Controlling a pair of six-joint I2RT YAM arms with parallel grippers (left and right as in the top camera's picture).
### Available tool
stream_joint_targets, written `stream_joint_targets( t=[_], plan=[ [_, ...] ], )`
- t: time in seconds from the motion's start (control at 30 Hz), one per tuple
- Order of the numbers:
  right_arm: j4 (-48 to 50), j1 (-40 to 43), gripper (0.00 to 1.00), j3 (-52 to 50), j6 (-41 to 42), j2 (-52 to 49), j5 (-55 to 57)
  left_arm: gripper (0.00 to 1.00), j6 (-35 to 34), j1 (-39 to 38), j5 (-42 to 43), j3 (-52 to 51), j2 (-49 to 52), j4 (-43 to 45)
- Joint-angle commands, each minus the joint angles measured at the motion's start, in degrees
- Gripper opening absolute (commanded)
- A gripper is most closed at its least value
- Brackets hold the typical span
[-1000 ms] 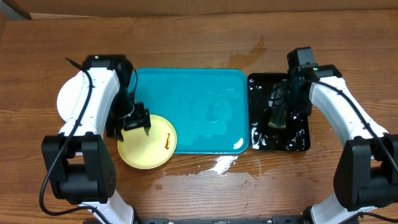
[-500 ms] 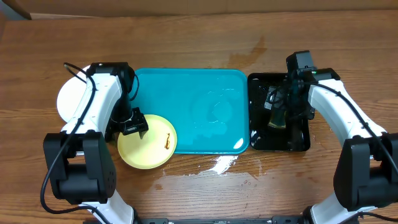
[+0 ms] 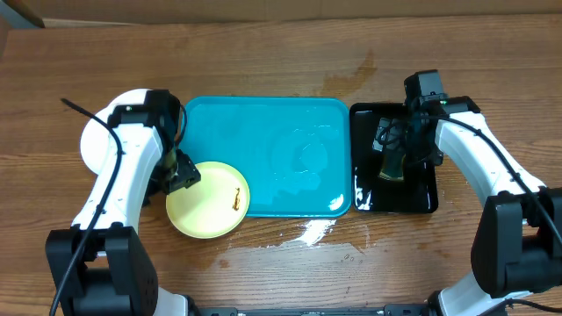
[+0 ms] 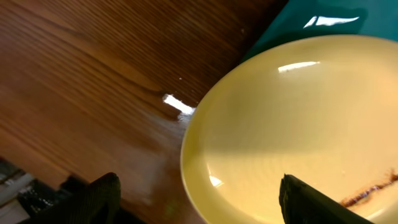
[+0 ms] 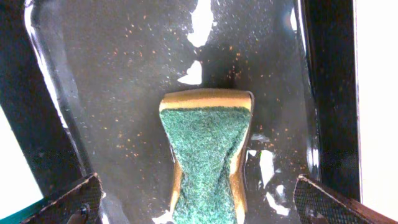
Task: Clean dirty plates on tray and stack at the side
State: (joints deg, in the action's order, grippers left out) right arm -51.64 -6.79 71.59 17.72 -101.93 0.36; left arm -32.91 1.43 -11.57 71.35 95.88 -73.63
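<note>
A pale yellow-green plate [image 3: 208,200] with a brown smear [image 4: 368,191] lies half over the turquoise tray's [image 3: 272,149] front-left corner, half on the table. My left gripper [image 3: 182,169] hangs open at the plate's left rim [image 4: 199,202]; one fingertip is over the wood, the other over the plate [image 4: 292,118], touching nothing. A white plate [image 3: 92,145] sits on the table left of the tray, partly hidden by my left arm. My right gripper [image 3: 392,156] stands wide open [image 5: 202,205] over a green-topped sponge [image 5: 208,155], both fingers apart from it.
The sponge [image 3: 391,167] lies in a narrow glossy black tray [image 3: 423,197] right of the turquoise one, wet and speckled. A water puddle [image 3: 312,233] shines on the wooden table in front of the trays. A wet stain [image 3: 356,75] marks the wood behind.
The right gripper has opened wide, and the sponge now lies free in the black tray. The left gripper has slid left to the yellow plate's rim and opened slightly.
</note>
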Motion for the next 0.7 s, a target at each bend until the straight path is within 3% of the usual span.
stream_joint_targets(
  t=[0.0,0.23,0.43,0.53,0.67],
  plan=[
    [0.4,0.1,1.0,-0.1,-0.1,-0.2,0.0,0.8,0.4,2.3,4.8,-7.3,-0.6,5.4],
    [0.4,0.1,1.0,-0.1,-0.1,-0.2,0.0,0.76,6.9,7.7,13.1,-12.4,-0.6,12.3],
    [0.4,0.1,1.0,-0.1,-0.1,-0.2,0.0,0.68,7.7,7.7,15.9,-16.0,-0.6,17.4],
    [0.4,0.1,1.0,-0.1,-0.1,-0.2,0.0,0.59,8.4,6.8,18.8,-17.2,-0.6,19.9],
    [0.4,0.1,1.0,-0.1,-0.1,-0.2,0.0,0.37,10.5,6.4,23.9,-15.4,-0.7,20.5]
  ],
)
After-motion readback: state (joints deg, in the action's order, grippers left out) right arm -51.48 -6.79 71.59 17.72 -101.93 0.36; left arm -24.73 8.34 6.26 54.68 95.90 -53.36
